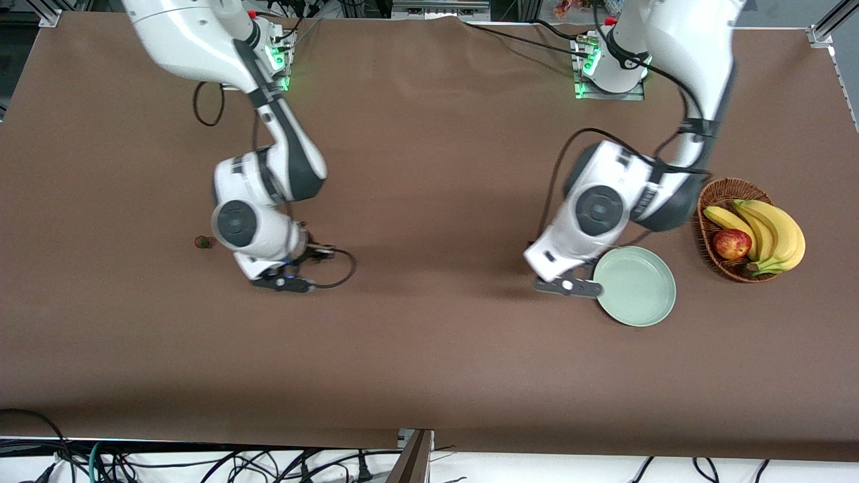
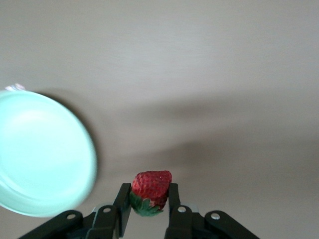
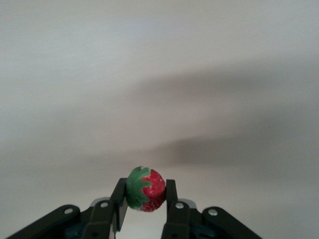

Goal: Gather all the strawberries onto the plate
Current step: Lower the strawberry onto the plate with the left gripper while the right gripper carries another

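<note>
Beside the plate (image 1: 636, 285), the left pincer (image 2: 148, 209) grips a strawberry (image 2: 151, 191) awaiting release over it, while the right pincer (image 3: 144, 206) grips another strawberry (image 3: 145, 189).

Brown wicker basket (image 1: 711, 201) on brown tablecloth (image 1: 429, 349), near table edge at left arm's end, roughly midway between robots' edge and camera's edge. Inside basket: bunch of yellow bananas (image 1: 772, 231) lying along side toward that table edge, tips hanging over rim; red apple (image 1: 731, 244) touching bananas, on side toward table middle. Black cables (image 1: 221, 463) tangled below table's camera-side edge, mostly toward right arm's corner.
</note>
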`<action>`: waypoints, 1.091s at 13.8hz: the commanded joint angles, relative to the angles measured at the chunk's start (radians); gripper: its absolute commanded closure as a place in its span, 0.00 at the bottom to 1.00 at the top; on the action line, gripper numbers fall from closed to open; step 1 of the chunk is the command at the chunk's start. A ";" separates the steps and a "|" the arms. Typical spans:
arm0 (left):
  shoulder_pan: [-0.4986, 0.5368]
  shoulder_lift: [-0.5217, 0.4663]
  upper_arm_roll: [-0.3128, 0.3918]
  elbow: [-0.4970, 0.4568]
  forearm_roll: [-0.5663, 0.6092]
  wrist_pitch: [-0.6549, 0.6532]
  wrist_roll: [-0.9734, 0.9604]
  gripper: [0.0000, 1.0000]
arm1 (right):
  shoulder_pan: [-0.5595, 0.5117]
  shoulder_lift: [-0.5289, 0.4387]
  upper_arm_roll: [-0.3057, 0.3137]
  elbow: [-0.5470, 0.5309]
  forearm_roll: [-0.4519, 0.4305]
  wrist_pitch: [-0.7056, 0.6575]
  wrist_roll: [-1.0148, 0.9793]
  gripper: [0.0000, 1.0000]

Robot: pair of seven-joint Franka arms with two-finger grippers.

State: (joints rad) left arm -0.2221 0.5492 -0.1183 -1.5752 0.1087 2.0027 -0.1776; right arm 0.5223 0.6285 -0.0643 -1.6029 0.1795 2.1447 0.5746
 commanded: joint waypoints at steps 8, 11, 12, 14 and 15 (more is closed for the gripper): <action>0.253 0.089 -0.018 -0.048 0.019 0.120 0.558 0.85 | 0.202 0.276 0.150 0.213 0.009 0.478 0.476 0.87; 0.254 0.113 -0.018 -0.054 0.011 0.136 0.575 0.84 | 0.234 0.306 0.150 0.213 0.009 0.492 0.481 0.86; 0.254 0.113 -0.020 -0.054 0.008 0.136 0.575 0.70 | 0.234 0.306 0.150 0.213 0.011 0.491 0.481 0.75; 0.254 0.115 -0.020 -0.054 0.005 0.137 0.575 0.00 | 0.234 0.301 0.149 0.216 0.002 0.491 0.469 0.01; 0.254 0.115 -0.018 -0.054 0.005 0.137 0.575 0.00 | 0.225 0.295 0.147 0.234 0.003 0.477 0.465 0.00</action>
State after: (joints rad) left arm 0.0199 0.6770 -0.1272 -1.6222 0.1090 2.1362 0.3763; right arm 0.7573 0.9216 0.0822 -1.4109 0.1796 2.6402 1.0492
